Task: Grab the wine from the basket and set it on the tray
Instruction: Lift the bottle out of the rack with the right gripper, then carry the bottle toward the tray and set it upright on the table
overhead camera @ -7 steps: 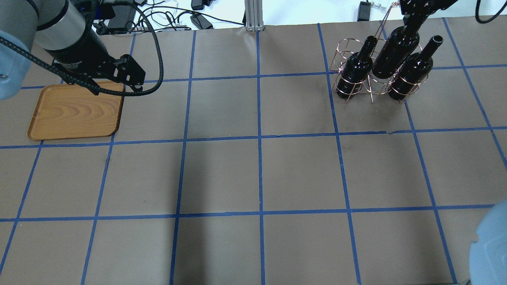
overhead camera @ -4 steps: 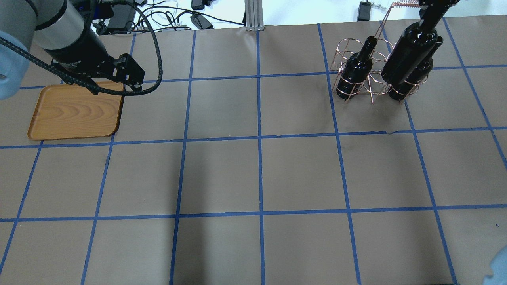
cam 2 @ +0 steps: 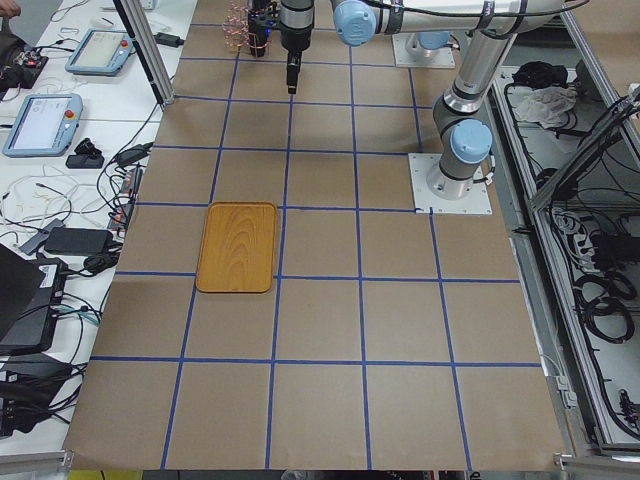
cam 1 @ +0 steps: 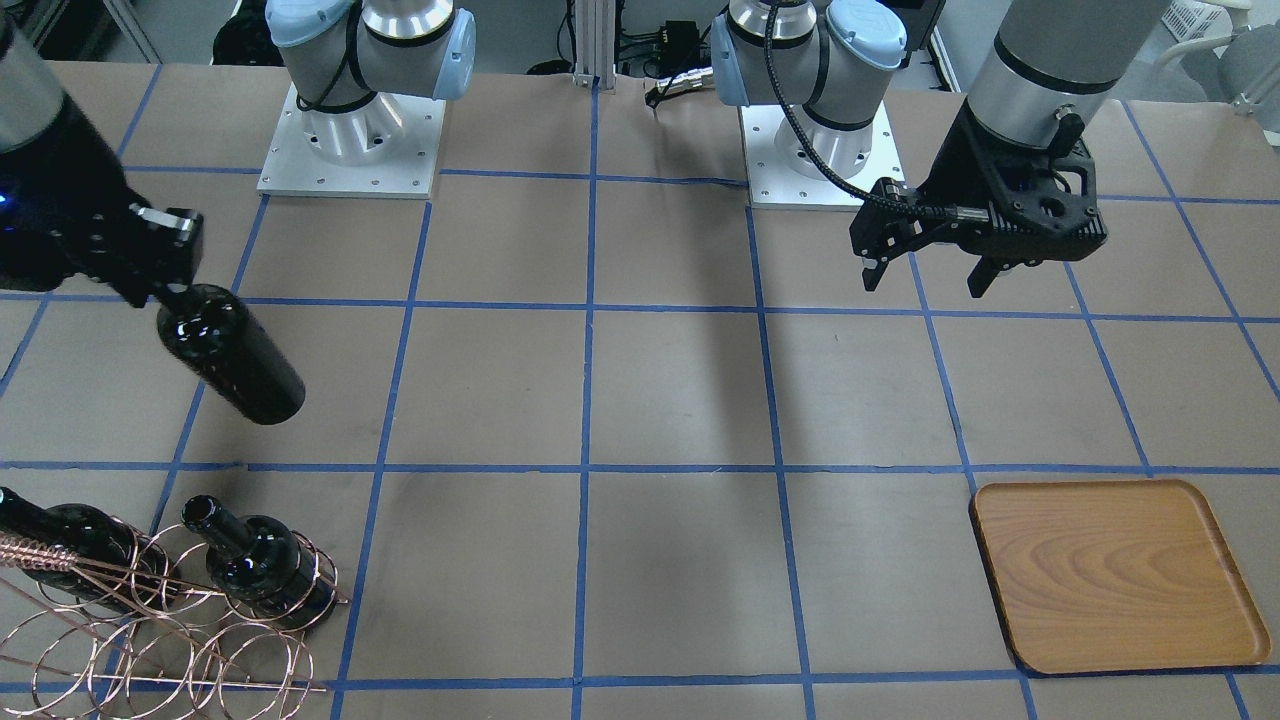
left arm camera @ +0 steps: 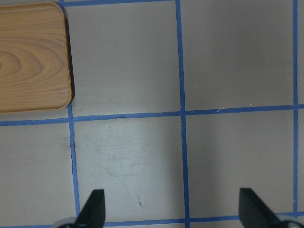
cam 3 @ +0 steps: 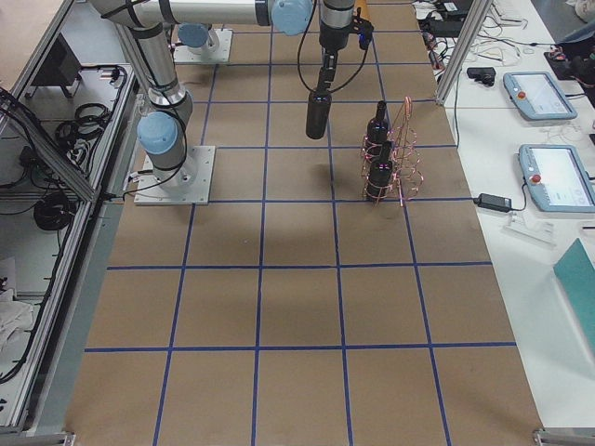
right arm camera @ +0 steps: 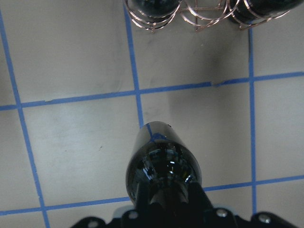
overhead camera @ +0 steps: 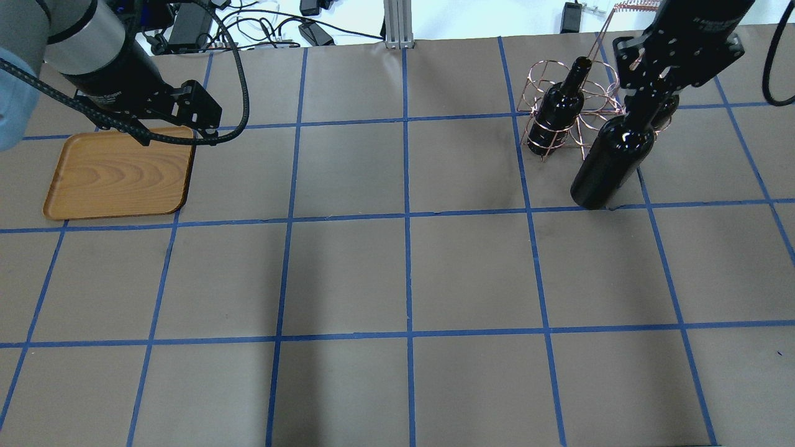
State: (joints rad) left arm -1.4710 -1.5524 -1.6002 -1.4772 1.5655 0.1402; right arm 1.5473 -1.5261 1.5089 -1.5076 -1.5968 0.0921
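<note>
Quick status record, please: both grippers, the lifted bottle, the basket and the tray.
right gripper: jaws shut on the neck of the wine
wine: hangs base down above the table, clear of the basket, on the robot's side of it
basket: on the table, holds two more bottles, upright
left gripper: jaws open, empty, above bare table beside the tray
tray: empty, towards the table's other end from the basket
task step: wine not yet on the tray

desk (overhead camera: pixel 472 273): brown cover, divided in squares by blue tape lines (overhead camera: pixel 408 248) | aluminium post (overhead camera: pixel 395 22): upright at far desk edge | black cables (overhead camera: pixel 281 26), black power adapter (overhead camera: pixel 571 17): on white surface behind desk | two grey control pendants (cam 2: pixel 42 122): on side bench
</note>
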